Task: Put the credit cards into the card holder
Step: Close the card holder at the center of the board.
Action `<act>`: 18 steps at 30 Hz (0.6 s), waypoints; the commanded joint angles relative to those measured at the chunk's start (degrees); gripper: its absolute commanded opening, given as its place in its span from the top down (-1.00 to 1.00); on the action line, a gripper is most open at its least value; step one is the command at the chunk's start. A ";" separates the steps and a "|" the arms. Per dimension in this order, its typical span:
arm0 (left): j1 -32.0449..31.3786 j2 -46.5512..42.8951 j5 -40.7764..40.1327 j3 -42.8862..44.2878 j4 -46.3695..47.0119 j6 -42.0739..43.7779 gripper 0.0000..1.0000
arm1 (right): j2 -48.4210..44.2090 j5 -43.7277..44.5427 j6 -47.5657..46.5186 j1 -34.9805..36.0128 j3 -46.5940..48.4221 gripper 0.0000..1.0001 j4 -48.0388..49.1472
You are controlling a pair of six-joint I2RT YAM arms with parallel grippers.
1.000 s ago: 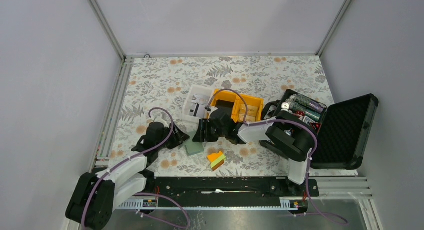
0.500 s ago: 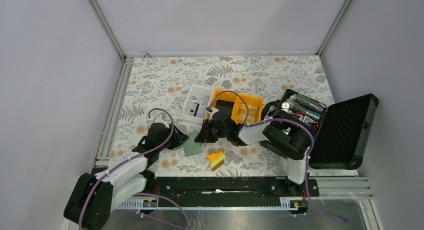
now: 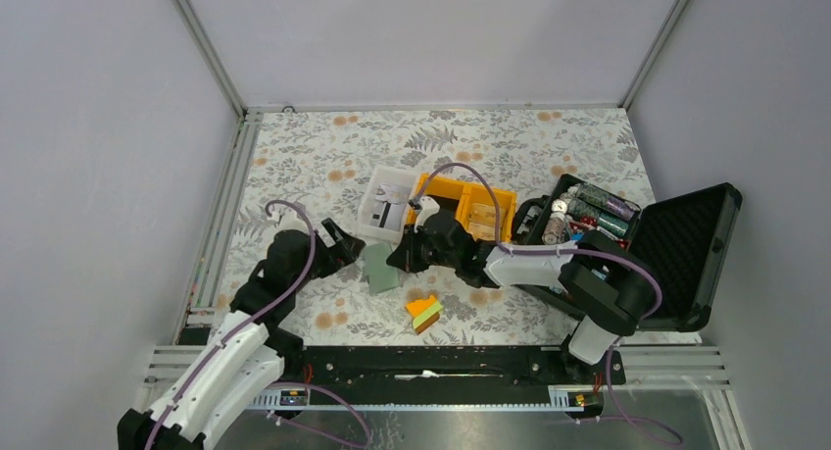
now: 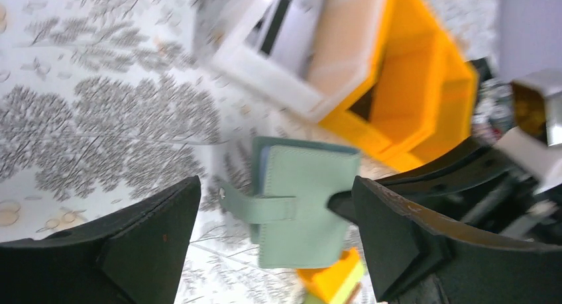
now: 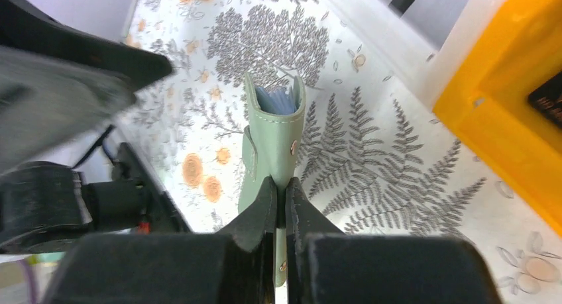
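The card holder (image 3: 378, 268) is a grey-green bifold held up above the floral table; its strap and snap show in the left wrist view (image 4: 303, 208). My right gripper (image 5: 279, 193) is shut on the edge of one cover of the card holder (image 5: 270, 135), whose light-blue inner panel (image 5: 274, 100) gapes at the far end. My left gripper (image 4: 276, 190) is open, its jaws wide apart on either side of the holder and touching nothing. A credit card stands in the white bin (image 3: 376, 190): a white one with a black stripe (image 4: 283, 18).
An orange bin (image 3: 490, 203) adjoins the white bin. An orange-yellow-green wedge block (image 3: 424, 313) lies just near of the holder. A big open black foam-lined case (image 3: 676, 254) with chips and rolls stands at the right. Metal rails run along the left and near table edges.
My left gripper opened and rose, away from the card holder. My right gripper closed on the holder's cover, and the holder shifted slightly toward the bins.
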 commanded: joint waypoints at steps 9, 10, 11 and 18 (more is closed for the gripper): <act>-3.03 -1.31 5.38 6.48 0.85 -11.55 -0.79 | -6.56 46.75 -25.89 18.40 10.07 1.00 -12.58; -3.16 -1.17 5.83 6.16 0.91 -12.05 -0.80 | -6.46 48.25 -26.78 19.08 10.53 1.00 -12.25; -3.38 -1.14 6.40 5.54 1.40 -12.60 -0.80 | -6.34 49.50 -27.88 19.92 10.80 1.00 -11.72; -4.61 -0.19 7.26 2.50 5.38 -14.38 -0.79 | -4.34 56.00 -36.69 25.17 12.62 1.00 -6.78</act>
